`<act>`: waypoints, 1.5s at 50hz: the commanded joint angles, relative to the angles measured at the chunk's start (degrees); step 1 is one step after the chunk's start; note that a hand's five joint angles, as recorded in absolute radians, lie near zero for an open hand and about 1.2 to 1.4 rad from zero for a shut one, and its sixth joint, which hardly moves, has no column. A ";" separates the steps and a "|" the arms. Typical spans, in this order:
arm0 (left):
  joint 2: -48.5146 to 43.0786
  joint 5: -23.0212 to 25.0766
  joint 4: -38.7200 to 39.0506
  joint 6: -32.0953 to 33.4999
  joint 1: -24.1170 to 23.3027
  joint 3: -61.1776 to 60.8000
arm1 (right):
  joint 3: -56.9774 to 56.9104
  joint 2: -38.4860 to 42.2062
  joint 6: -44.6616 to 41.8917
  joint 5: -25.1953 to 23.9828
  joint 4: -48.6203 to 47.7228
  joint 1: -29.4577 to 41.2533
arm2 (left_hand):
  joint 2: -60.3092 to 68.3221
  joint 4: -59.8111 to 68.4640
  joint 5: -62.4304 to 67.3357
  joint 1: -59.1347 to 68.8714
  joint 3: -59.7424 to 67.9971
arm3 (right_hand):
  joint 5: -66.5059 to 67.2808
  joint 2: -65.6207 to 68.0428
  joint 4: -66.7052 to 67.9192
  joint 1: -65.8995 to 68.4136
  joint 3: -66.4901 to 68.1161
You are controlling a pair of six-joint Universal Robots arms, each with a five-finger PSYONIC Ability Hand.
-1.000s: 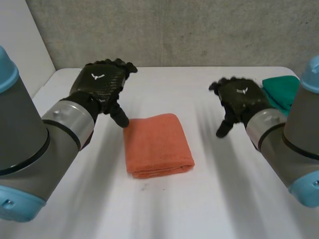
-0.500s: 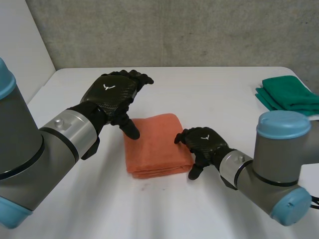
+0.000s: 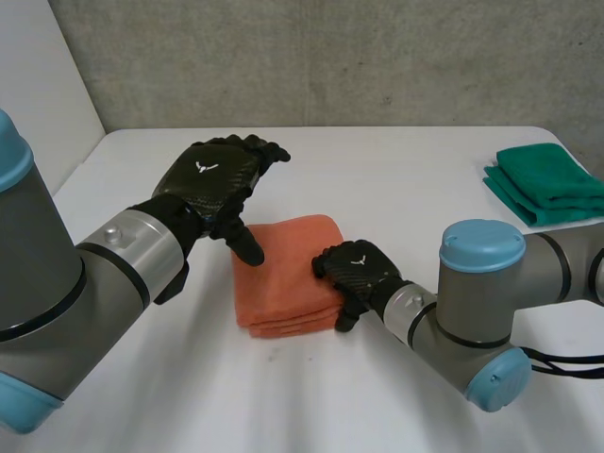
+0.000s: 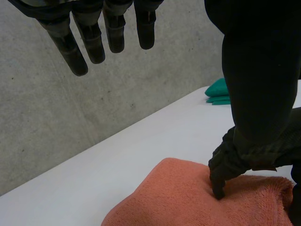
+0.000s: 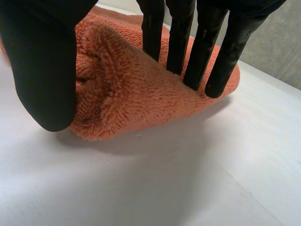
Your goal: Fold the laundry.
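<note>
Pinching orange towel (image 3: 286, 267) edge, right hand (image 3: 359, 270), left hand (image 3: 209, 176) open, hovering above

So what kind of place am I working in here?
Probably a lab or test bench, not a home: a bare concrete wall, a plain white table, and just a folded orange towel and a stack of green cloths laid out.

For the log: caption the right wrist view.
Right hand pinches an edge of the orange towel on the table.

One orange towel (image 3: 288, 269), perhaps two green cloths (image 3: 547, 181), two robot hands (image 3: 215, 177) (image 3: 357, 271), one white table (image 3: 396, 160)
</note>
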 commanded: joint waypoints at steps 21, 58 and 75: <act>-0.06 0.00 0.26 0.00 0.20 -1.15 | -4.09 3.46 -11.37 0.00 -1.69 -0.04 | -1.49 -1.28 -1.07 -1.84 -1.68 | 48.67 46.83 47.10 52.03 46.88; -0.41 -1.14 0.26 -1.58 -0.68 1.75 | -46.00 14.87 -12.70 -14.94 -9.43 -27.89 | -1.32 -1.11 -0.90 -1.67 -1.51 | 49.13 47.29 47.56 52.49 47.34; -2.07 -2.73 0.00 -1.67 -0.68 0.96 | -72.37 41.60 -8.39 -23.82 -9.43 -48.03 | -1.15 -0.95 -0.73 -1.50 -1.34 | 49.13 47.29 47.56 52.49 47.34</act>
